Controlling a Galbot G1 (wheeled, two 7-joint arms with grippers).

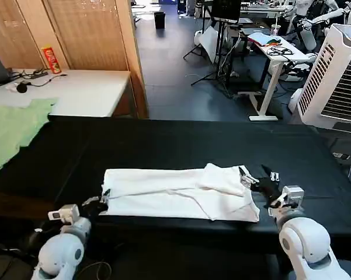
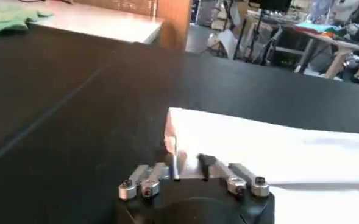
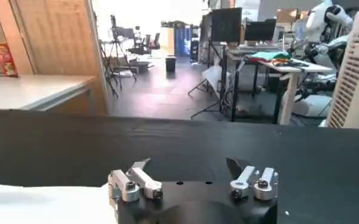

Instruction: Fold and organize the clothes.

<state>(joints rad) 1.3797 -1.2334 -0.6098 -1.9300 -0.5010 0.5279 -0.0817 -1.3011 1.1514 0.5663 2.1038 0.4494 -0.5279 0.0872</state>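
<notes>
White T-shirt [image 1: 178, 193] lying flat on the black table [image 1: 163, 146], near its front edge, folded into a long band running from left to right, plain side up. One sleeve part folded over on top at the right end. Left end of the band forming a straight edge, also visible in the left wrist view [image 2: 277, 146].

Left gripper [image 1: 103, 199] low at the left end of the T-shirt, fingers [image 2: 172, 159] close together at the corner of the cloth there; cannot tell for sure whether the cloth is pinched between them. Right gripper [image 1: 258, 177] at the right end, just above the table, jaws spread open, fingertips clear of the cloth, nothing held.

Pale green garment [image 1: 14, 128] lying at the far left of the table, well apart from the T-shirt. Behind it a white desk [image 1: 82, 90] with a red snack can [image 1: 50, 59] standing upright. White fan unit [image 1: 339, 76] at the right side of the room.
</notes>
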